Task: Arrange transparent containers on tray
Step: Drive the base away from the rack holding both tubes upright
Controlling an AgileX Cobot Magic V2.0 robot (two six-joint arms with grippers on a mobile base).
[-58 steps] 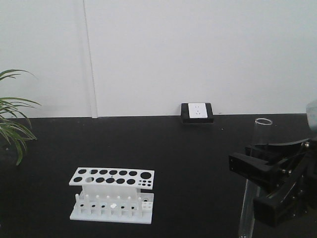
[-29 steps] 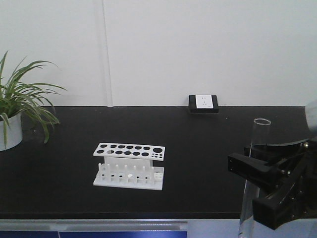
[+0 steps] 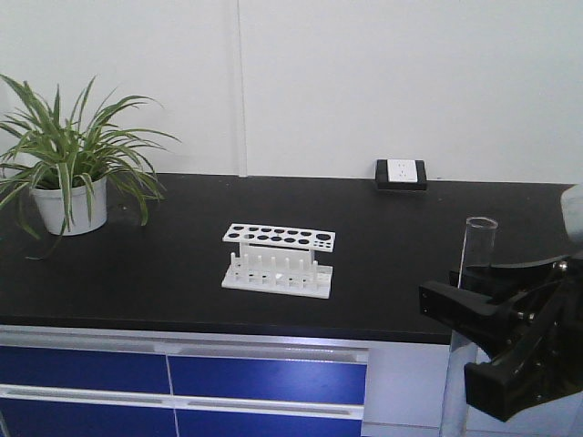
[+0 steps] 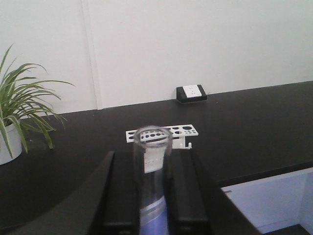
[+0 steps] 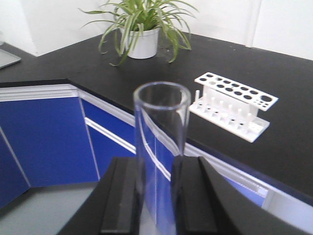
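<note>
Between L jaws, tube [image 4: 151, 186], R jaws likewise, prob. clamped

— Any lettering to read?
— None. No legible text, label, brand, number or sign in any view.
— Not even on the socket [image 3: 401, 173]?
— Too small to tell.
</note>
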